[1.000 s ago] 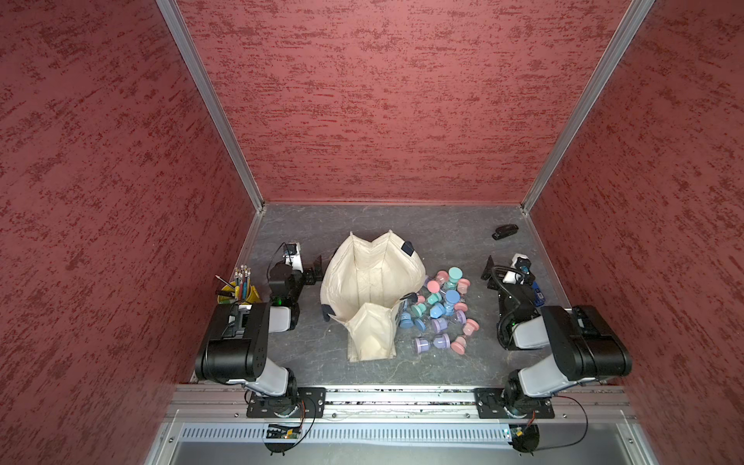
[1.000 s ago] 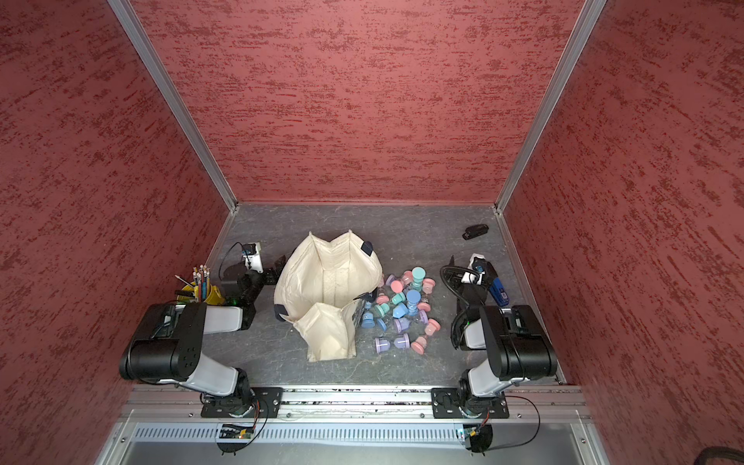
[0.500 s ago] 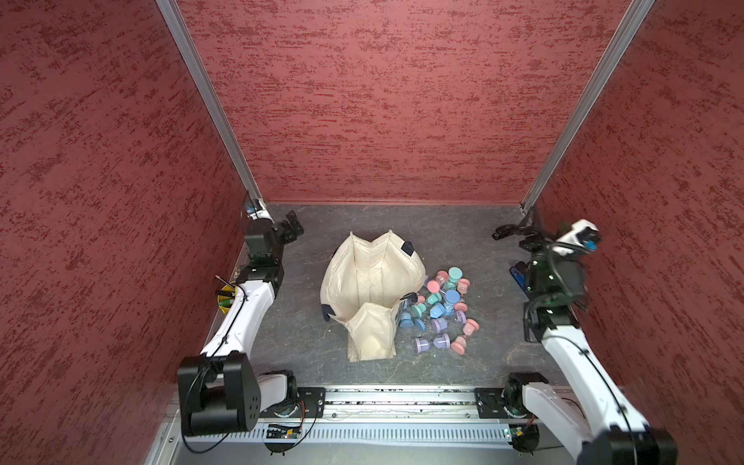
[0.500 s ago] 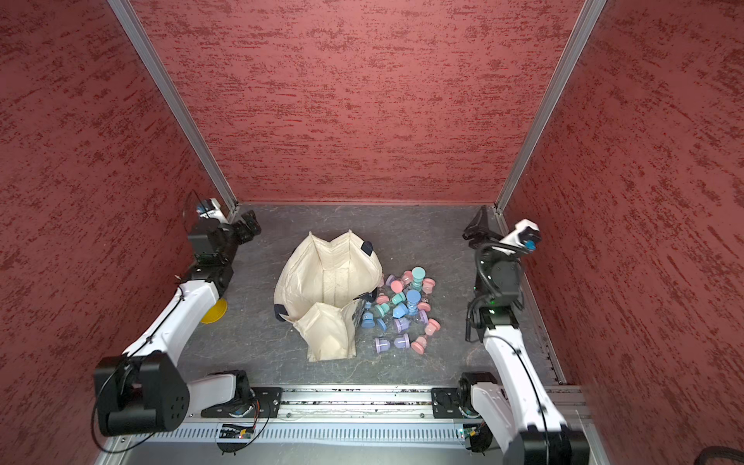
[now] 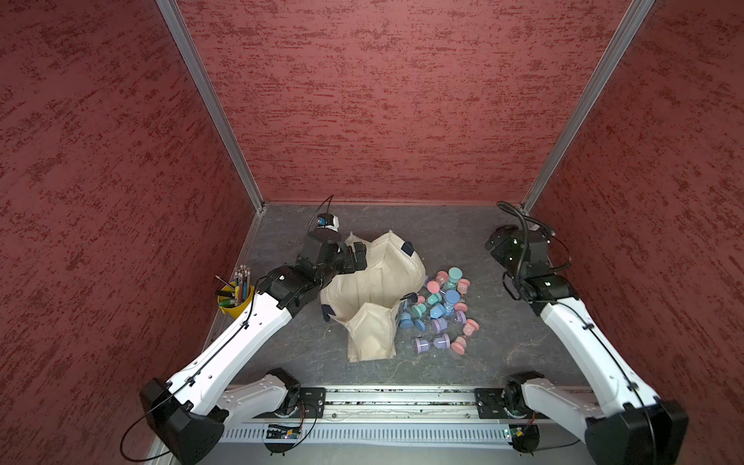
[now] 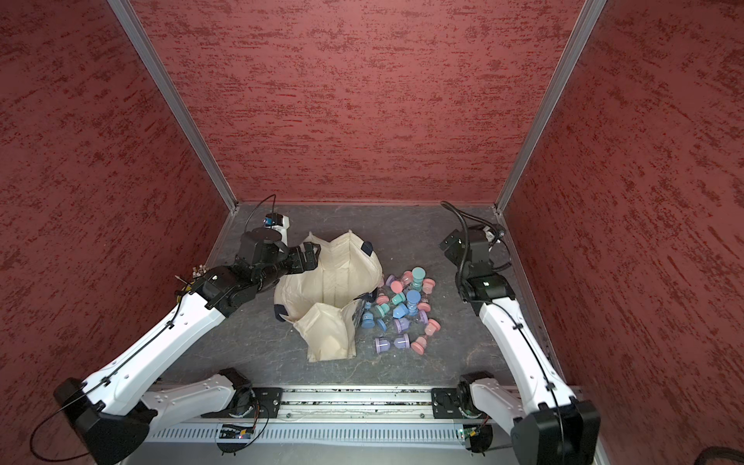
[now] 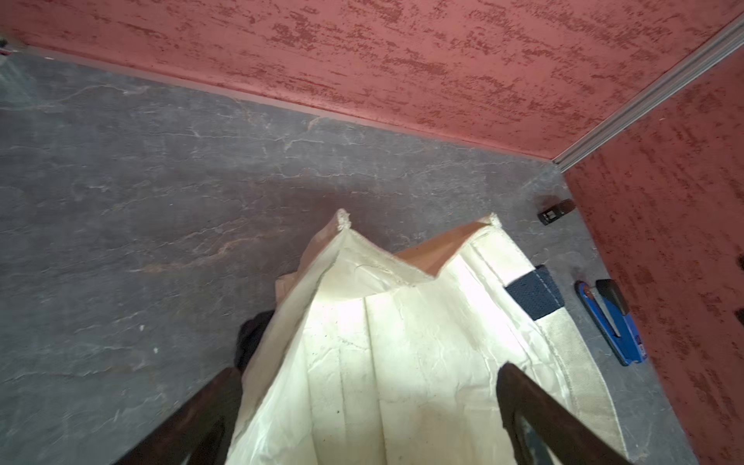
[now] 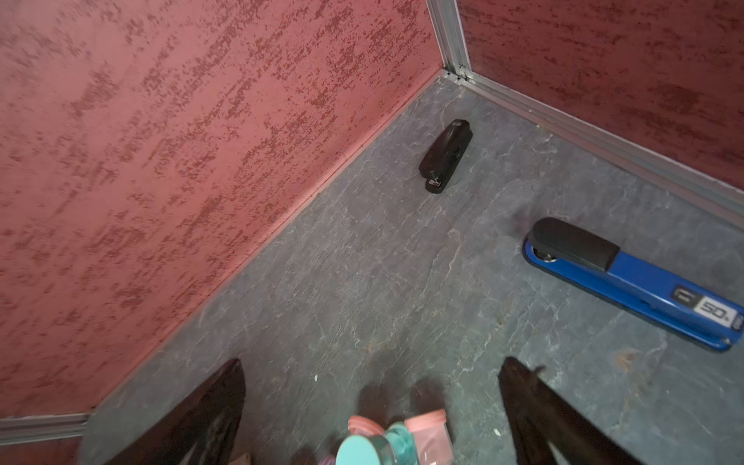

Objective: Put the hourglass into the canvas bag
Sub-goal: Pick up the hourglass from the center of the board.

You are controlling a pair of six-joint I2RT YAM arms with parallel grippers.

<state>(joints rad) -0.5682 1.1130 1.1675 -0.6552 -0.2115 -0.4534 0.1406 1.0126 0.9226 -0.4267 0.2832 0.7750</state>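
I swung left hand (image 7: 370, 368) to bag (image 5: 378, 282) rim, right hand (image 8: 372, 362) toward far-right corner; both wide open, empty; hourglasses (image 5: 439, 306) untouched.

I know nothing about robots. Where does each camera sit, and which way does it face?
Both top views: high above the front rail, looking down at the canvas bag, hourglasses, left arm and right arm.
Left wrist: on that arm, facing down onto the bag; open left gripper shows.
Right wrist: on that arm, facing the corner floor and blue stapler; open right gripper shows.
Shared: both wrist views show the blue stapler.
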